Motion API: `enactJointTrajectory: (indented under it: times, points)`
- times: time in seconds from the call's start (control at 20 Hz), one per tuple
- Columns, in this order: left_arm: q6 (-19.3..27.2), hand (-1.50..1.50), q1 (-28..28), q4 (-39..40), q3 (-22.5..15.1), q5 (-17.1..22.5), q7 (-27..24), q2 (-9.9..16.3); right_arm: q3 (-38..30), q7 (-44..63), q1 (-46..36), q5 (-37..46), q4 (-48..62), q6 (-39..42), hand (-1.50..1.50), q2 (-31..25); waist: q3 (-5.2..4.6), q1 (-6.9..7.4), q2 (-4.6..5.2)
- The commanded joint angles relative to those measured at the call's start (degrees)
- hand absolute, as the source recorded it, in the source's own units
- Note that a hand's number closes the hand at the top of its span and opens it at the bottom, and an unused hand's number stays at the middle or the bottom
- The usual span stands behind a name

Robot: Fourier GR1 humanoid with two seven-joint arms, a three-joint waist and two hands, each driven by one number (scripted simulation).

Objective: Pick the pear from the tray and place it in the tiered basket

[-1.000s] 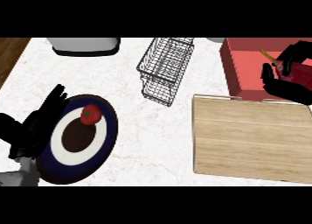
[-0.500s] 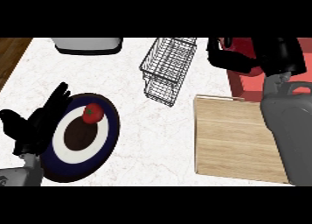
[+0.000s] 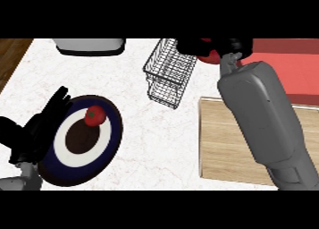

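My right hand is at the top of the head view, over the right rim of the wire tiered basket. Its fingers are curled round a red rounded fruit, the pear, which is mostly hidden by them. The grey right forearm stretches up across the view. To its right lies the red tray, partly covered by the arm. My left hand rests open at the lower left, fingers up, beside a plate.
A dark blue and white plate lies at the left with a red tomato-like fruit on it. A wooden cutting board lies under the right forearm. A grey appliance stands at the back. The counter's left edge meets wooden floor.
My right hand has moved from the red tray leftward to the basket's right rim, carrying the pear. The forearm has stretched further across the view. The left hand has barely moved.
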Motion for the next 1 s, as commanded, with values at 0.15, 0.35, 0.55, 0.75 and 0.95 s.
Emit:
enactJointTrajectory:
  times: [0.15,0.35,0.55,0.75,0.95]
  points:
    - [-0.1,0.0,-1.2,-0.9,0.6,-0.6,2.6,0.0,-0.9,0.1,-5.3,2.9,11.3,-3.0,1.5,3.5,0.03,-0.13,0.0]
    - [-2.7,0.0,3.2,-1.2,1.3,0.0,-2.0,-0.3,-2.4,-5.5,-4.1,3.2,14.8,-6.6,1.5,2.8,0.02,-0.04,0.0]
    - [-2.1,0.0,0.5,1.6,0.6,-1.4,-2.6,-1.5,-3.4,-8.1,-7.9,6.0,25.2,-13.6,1.5,4.5,0.02,0.17,0.21]
    - [-1.3,0.0,-0.5,2.5,0.2,-2.3,-1.4,-2.1,-1.1,-8.4,-7.1,7.9,29.9,-21.3,1.5,6.5,0.02,0.54,0.31]
    - [-0.3,0.0,-2.7,-1.1,0.2,-1.8,2.2,-2.3,-7.3,-12.3,-10.5,5.2,32.3,-29.4,1.5,6.6,0.07,1.01,0.53]
